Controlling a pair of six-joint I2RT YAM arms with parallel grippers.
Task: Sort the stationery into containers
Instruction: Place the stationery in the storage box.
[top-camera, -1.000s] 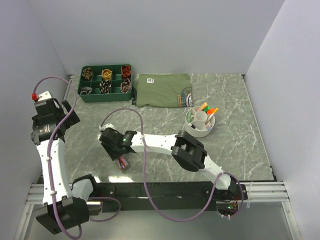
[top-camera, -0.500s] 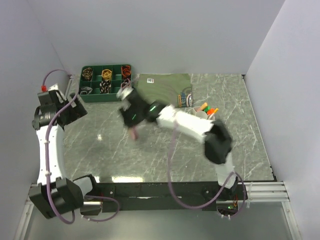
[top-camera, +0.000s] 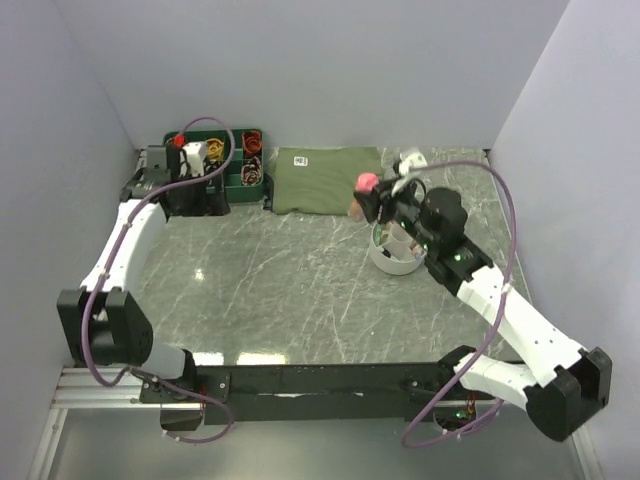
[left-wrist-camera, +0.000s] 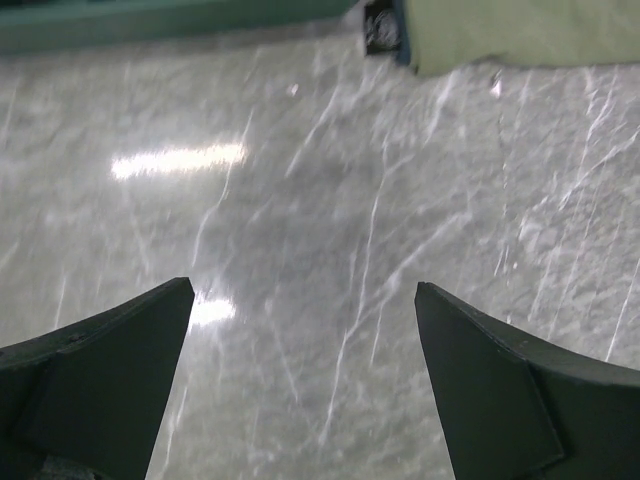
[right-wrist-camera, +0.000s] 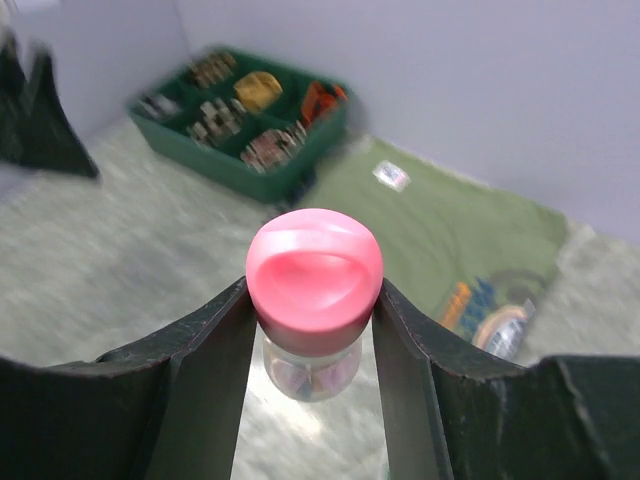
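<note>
Pink-capped tube (right-wrist-camera: 314, 265) is pinched at its cap by the right tool (right-wrist-camera: 315, 295), over the olive cloth (top-camera: 320, 180) edge, just beside the white organiser (top-camera: 393, 266). Left tool (left-wrist-camera: 304, 290) is spread over the table (left-wrist-camera: 330, 190), near the green tray (top-camera: 245, 178).

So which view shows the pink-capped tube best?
Right wrist: the pink-capped tube fills the centre, clamped in the right gripper. Top external shows only a small pink speck; left wrist shows none of it.

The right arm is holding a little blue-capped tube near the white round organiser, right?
Not blue: the right wrist view shows a pink cap. Otherwise yes, the right gripper holds the tube near the white organiser.
</note>
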